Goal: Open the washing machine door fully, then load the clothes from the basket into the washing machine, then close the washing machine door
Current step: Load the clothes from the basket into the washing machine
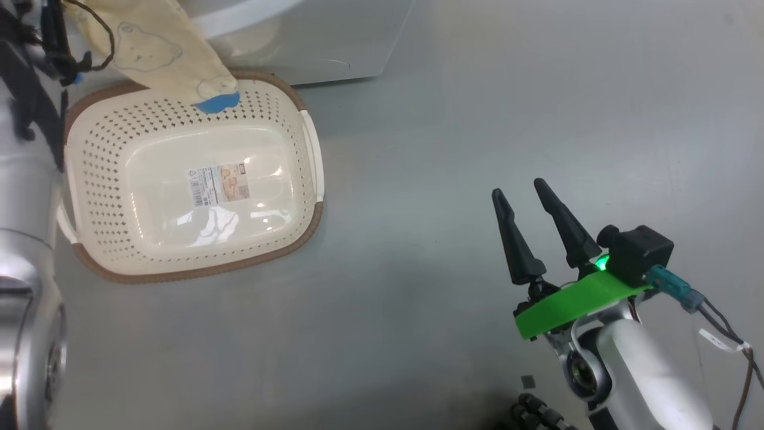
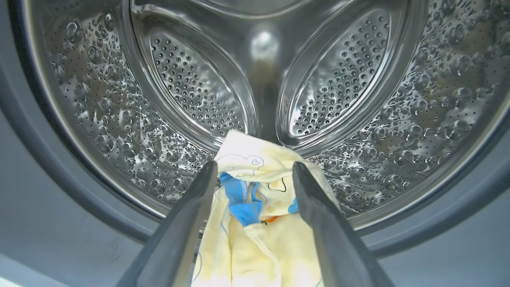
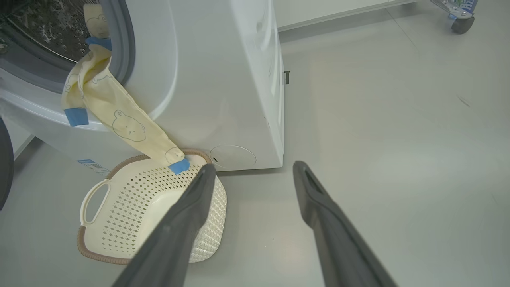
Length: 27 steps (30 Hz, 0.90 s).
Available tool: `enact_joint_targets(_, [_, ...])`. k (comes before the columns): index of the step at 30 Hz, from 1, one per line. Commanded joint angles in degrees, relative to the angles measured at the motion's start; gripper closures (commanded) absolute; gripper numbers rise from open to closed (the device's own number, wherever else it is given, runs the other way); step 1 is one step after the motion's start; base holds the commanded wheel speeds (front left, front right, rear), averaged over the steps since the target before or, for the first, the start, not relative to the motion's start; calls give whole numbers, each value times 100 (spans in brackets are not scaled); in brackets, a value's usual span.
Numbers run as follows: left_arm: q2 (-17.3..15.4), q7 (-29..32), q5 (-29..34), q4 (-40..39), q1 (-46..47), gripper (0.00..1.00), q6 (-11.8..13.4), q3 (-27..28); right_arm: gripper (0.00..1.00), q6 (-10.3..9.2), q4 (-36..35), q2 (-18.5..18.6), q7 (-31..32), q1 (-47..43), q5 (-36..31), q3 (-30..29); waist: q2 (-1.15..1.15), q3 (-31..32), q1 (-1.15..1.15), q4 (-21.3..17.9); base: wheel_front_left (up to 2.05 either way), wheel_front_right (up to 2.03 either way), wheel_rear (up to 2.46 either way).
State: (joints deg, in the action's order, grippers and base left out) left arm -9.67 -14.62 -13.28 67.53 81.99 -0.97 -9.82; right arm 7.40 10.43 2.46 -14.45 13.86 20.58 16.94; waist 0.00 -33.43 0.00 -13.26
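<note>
The washing machine [image 3: 223,79] stands with its opening uncovered; a dark curved sliver of the washing machine door [image 3: 4,163] shows at the far left. The clothes [image 3: 119,115], pale yellow with blue trim, hang out of the opening down to the far rim of the basket [image 3: 95,255]. The basket [image 1: 197,272] has nothing else in it. My left gripper [image 2: 255,165] is at the mouth of the steel drum [image 2: 199,87], open, with the clothes [image 2: 255,239] lying loose between its fingers. My right gripper [image 1: 518,187] hovers open over the floor, right of the basket.
The grey floor [image 1: 453,107] spreads out to the right of the machine and basket. A castor wheel [image 3: 458,20] stands far off at the back right. My left arm's silver links [image 1: 24,239] run along the left edge, next to the basket.
</note>
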Motion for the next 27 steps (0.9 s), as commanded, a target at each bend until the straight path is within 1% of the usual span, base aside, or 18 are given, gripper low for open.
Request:
enact_joint_targets(1, [-148, -36, -24, -276, -27, 0, 16, 21, 0, 9, -147, 42, -55, 28, -41, 69, 0, 18, 0, 50, 0, 0, 0])
enact_joint_targets(8, [-18, -37, -13, -952, -592, 0, 16, -23, 0, 9, -136, 42, -55, 72, -75, 1, 0, 100, 0, 237, 0, 0, 0])
enact_joint_targets(20, [71, -38, -77, -1488, -1229, 0, 36, -20, 0, 9, -98, 42, -55, 50, -143, -79, 0, 308, 0, 407, 0, 0, 0])
enact_joint_targets(27, [114, -38, -104, -1906, -1740, 0, 34, -15, 0, 9, -127, 42, -55, 47, -194, -157, 0, 329, 0, 529, 0, 0, 0])
